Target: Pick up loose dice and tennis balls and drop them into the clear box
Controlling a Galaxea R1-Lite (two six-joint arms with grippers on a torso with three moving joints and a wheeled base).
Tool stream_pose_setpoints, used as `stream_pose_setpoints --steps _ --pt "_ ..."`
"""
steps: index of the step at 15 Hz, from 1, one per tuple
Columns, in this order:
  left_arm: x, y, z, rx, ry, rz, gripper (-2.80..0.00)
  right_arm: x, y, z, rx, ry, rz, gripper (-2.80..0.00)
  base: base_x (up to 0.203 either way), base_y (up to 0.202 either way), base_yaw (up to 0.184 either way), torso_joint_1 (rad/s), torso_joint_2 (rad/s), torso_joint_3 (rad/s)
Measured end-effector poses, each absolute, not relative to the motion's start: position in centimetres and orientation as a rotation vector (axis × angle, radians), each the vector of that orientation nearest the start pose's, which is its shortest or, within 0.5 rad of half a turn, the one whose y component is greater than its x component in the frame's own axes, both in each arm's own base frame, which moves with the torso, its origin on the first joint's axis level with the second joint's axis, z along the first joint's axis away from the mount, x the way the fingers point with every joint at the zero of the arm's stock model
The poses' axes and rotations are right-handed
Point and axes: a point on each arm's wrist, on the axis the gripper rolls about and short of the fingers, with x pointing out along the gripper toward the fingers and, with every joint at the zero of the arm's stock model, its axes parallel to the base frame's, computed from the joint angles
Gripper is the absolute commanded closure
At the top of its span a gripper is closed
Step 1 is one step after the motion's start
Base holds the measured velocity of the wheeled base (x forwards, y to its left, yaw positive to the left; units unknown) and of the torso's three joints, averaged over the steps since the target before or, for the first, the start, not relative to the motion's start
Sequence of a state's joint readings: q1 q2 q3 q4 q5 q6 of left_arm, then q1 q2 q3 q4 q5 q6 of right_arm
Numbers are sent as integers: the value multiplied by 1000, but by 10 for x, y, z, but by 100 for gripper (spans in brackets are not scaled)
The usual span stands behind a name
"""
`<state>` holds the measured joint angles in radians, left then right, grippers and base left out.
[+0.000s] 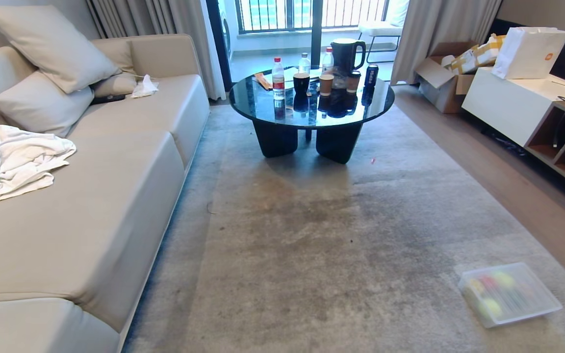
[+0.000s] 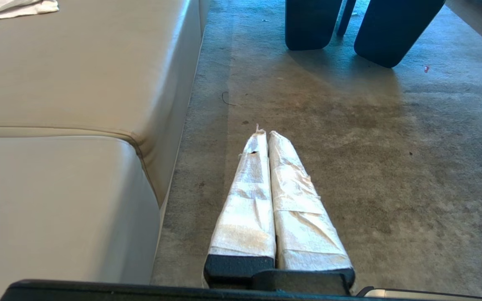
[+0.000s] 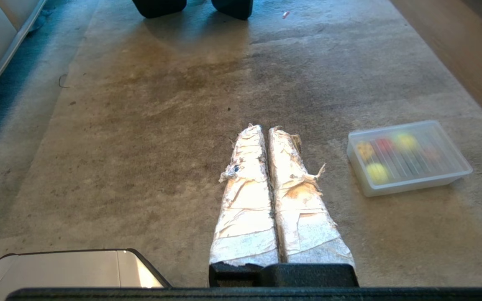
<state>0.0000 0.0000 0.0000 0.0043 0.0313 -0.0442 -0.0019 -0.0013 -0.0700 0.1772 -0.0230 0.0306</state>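
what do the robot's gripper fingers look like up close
Both grippers look alike: two long fingers tapering toward the tips, wrapped in whitish tape, set in a black base. The left gripper's wrap is fairly smooth with tan stains; the right gripper's is more wrinkled, frayed and brown-smudged.

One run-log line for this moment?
left gripper: shut, empty | right gripper: shut, empty | frosted clear plastic box: lidded, coloured shapes inside, on grey carpet

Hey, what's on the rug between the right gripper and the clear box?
Nothing: in the right wrist view only bare, stained rug separates the shut right gripper from the clear box, which has a lid on it.
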Motion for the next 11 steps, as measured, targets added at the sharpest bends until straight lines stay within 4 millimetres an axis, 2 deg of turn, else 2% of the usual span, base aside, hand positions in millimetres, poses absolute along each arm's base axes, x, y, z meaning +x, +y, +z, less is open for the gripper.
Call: stream_pose_setpoints --steps 11 --pt "-23 1 75 -83 5 40 0 -29 0 77 29 105 -27 0 0 0 0 0 0 0"
